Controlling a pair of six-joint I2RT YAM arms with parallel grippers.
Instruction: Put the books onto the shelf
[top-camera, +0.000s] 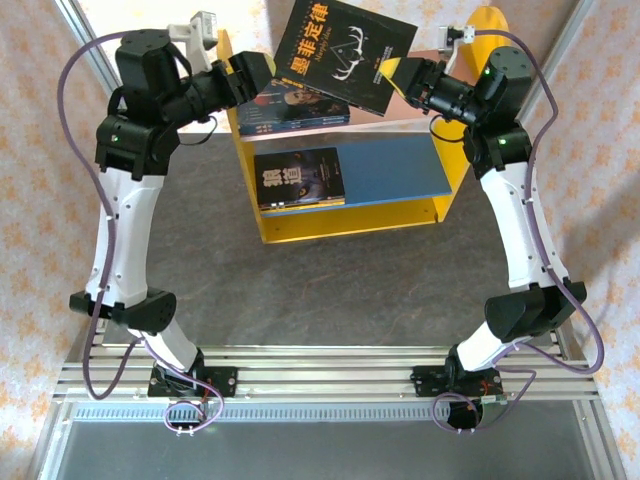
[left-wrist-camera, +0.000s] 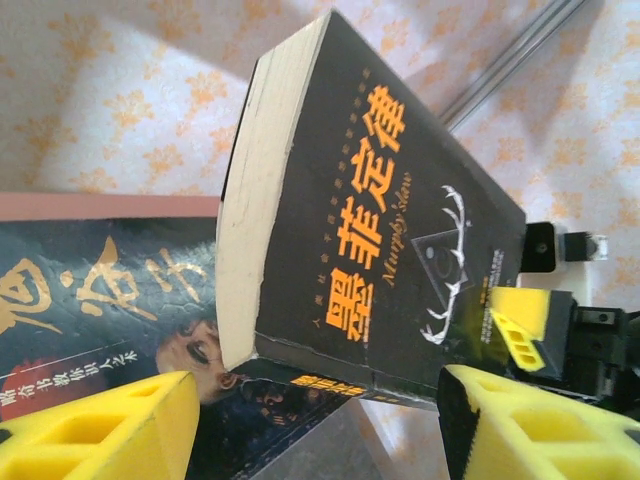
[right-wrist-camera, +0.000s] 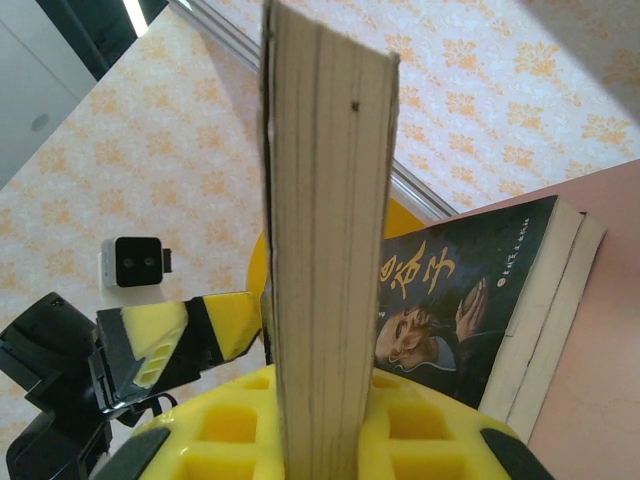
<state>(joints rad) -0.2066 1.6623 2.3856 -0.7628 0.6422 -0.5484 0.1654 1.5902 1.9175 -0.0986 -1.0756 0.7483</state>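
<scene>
Holding, right fingers (top-camera: 393, 70): clenched on black paperback book with orange characters (top-camera: 345, 50).
Left fingers (left-wrist-camera: 100, 430): released, spread just beside the book's corner.

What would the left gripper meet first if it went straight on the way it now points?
The black antler-cover book, held up by the right gripper. In the left wrist view its lower edge lies just ahead, between the left gripper's open fingers, though depth is hard to judge.

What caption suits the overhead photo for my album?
Right gripper holds a dark book over the yellow shelf, left gripper at its other end.
</scene>
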